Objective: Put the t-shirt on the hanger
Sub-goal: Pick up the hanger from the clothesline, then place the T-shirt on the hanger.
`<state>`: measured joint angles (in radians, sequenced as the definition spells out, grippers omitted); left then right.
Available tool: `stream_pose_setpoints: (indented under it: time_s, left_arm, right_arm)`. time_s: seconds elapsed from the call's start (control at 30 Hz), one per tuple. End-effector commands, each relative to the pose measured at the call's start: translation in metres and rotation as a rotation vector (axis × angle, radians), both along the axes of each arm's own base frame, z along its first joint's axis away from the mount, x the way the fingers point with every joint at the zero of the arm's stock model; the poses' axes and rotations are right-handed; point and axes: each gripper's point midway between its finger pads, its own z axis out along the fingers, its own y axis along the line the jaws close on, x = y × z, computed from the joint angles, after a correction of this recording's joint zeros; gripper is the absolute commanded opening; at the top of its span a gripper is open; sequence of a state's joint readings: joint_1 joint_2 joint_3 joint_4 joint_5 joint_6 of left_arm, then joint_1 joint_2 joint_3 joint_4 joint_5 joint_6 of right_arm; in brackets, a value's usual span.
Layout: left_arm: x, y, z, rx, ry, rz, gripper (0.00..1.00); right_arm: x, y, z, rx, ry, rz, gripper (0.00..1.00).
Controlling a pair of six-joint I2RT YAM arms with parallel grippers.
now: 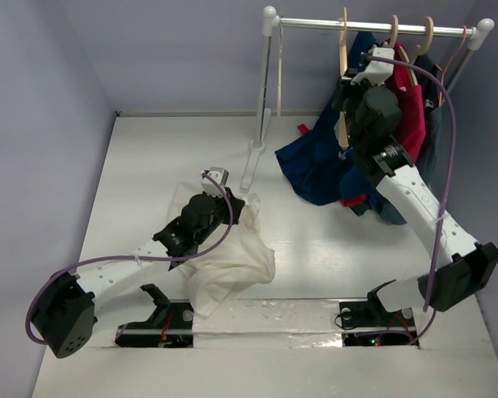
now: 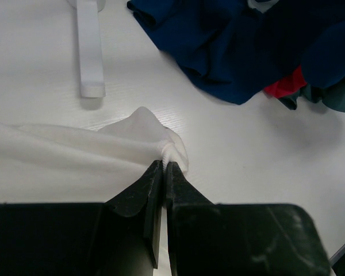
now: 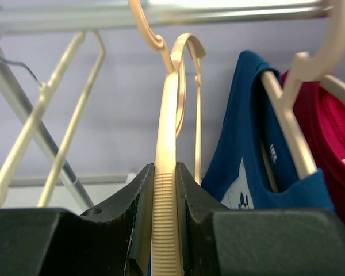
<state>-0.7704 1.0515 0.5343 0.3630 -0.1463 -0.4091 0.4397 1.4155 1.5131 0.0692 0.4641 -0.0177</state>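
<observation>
The cream-white t-shirt (image 1: 226,267) lies crumpled on the table in front of the left arm. My left gripper (image 1: 246,207) is shut on a bunched corner of the t-shirt (image 2: 155,135), with the fingertips (image 2: 171,168) low over the table. The tan wooden hanger (image 1: 344,51) is up at the rack's rail. My right gripper (image 1: 345,101) is shut on the hanger's ribbed arm (image 3: 166,149), with one jaw on each side of it. Its hook (image 3: 187,46) reaches up past the rail.
The white clothes rack has a metal rail (image 1: 373,26) and a foot (image 1: 253,157) on the table. A navy shirt (image 1: 315,166) and a red shirt (image 1: 411,108) hang on other hangers and drape down to the table right of the foot.
</observation>
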Motion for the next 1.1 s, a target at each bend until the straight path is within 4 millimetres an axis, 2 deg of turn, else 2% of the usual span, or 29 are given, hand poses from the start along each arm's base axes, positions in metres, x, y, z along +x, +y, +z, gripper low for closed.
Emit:
stream_pose_setpoints:
  time_s: [0.0, 0.2, 0.23, 0.3, 0.4, 0.43, 0.53, 0.57, 0.6, 0.63, 0.67, 0.7, 0.73, 0.77, 0.8, 0.83, 0.87, 0.9, 0.97, 1.03, 1.07]
  left_arm:
    - [0.003, -0.004, 0.015, -0.046, -0.044, -0.006, 0.00]
    - [0.004, -0.003, 0.014, -0.043, -0.045, 0.001, 0.00]
    - [0.005, -0.003, 0.015, -0.044, -0.046, 0.003, 0.00]
    - [0.005, -0.003, 0.016, -0.048, -0.049, 0.003, 0.00]
    - [0.006, -0.004, 0.018, -0.049, -0.052, 0.003, 0.00]
    - [0.006, -0.004, 0.017, -0.049, -0.052, 0.004, 0.00]
    - [0.008, -0.006, 0.021, -0.060, -0.057, 0.002, 0.00]
    - [0.011, -0.005, 0.023, -0.063, -0.059, 0.013, 0.00]
    - [0.012, -0.005, 0.022, -0.064, -0.056, 0.015, 0.00]
    - [0.013, -0.007, 0.023, -0.066, -0.054, 0.016, 0.00]
    - [0.017, -0.004, 0.024, -0.066, -0.050, 0.029, 0.00]
    - [0.018, -0.006, 0.024, -0.069, -0.048, 0.025, 0.00]
    - [0.021, -0.005, 0.025, -0.074, -0.043, 0.033, 0.00]
    - [0.021, -0.006, 0.026, -0.076, -0.040, 0.031, 0.00]
    - [0.025, -0.002, 0.025, -0.078, -0.035, 0.041, 0.00]
    - [0.029, 0.001, 0.025, -0.082, -0.032, 0.056, 0.00]
    - [0.031, 0.003, 0.025, -0.091, -0.030, 0.063, 0.00]
    - [0.035, 0.007, 0.025, -0.095, -0.029, 0.077, 0.00]
    - [0.042, 0.010, 0.025, -0.100, -0.024, 0.090, 0.00]
    - [0.052, 0.015, 0.028, -0.103, -0.025, 0.113, 0.00]
    - [0.056, 0.018, 0.028, -0.101, -0.023, 0.126, 0.00]
  right_arm:
    - [-0.027, -0.006, 0.058, 0.112, -0.220, 0.032, 0.00]
    - [-0.035, -0.006, 0.040, 0.135, -0.167, 0.053, 0.00]
    - [-0.035, -0.005, 0.027, 0.131, -0.143, 0.058, 0.00]
    - [-0.039, -0.005, 0.018, 0.136, -0.130, 0.066, 0.00]
    - [-0.049, -0.006, 0.006, 0.136, -0.116, 0.086, 0.00]
    - [-0.057, -0.008, 0.011, 0.151, -0.129, 0.100, 0.00]
    - [-0.070, -0.004, -0.002, 0.165, -0.097, 0.149, 0.00]
    - [-0.084, -0.007, 0.002, 0.207, -0.107, 0.168, 0.00]
    - [-0.089, 0.000, -0.017, 0.208, -0.057, 0.208, 0.00]
    - [-0.095, 0.004, -0.025, 0.251, -0.031, 0.245, 0.00]
    - [-0.111, 0.011, -0.034, 0.264, 0.011, 0.311, 0.00]
    - [-0.118, 0.017, -0.058, 0.273, 0.073, 0.347, 0.00]
    - [-0.127, 0.023, -0.068, 0.292, 0.103, 0.391, 0.00]
    - [-0.142, 0.037, -0.092, 0.321, 0.199, 0.468, 0.00]
    - [-0.159, 0.035, -0.092, 0.342, 0.196, 0.501, 0.00]
    - [-0.171, 0.040, -0.114, 0.348, 0.254, 0.543, 0.00]
    - [-0.181, 0.041, -0.121, 0.373, 0.283, 0.566, 0.00]
    - [-0.204, 0.041, -0.120, 0.381, 0.290, 0.619, 0.00]
    - [-0.230, 0.048, -0.136, 0.403, 0.368, 0.703, 0.00]
    - [-0.257, 0.054, -0.141, 0.417, 0.429, 0.797, 0.00]
    - [-0.265, 0.055, -0.144, 0.419, 0.448, 0.820, 0.00]
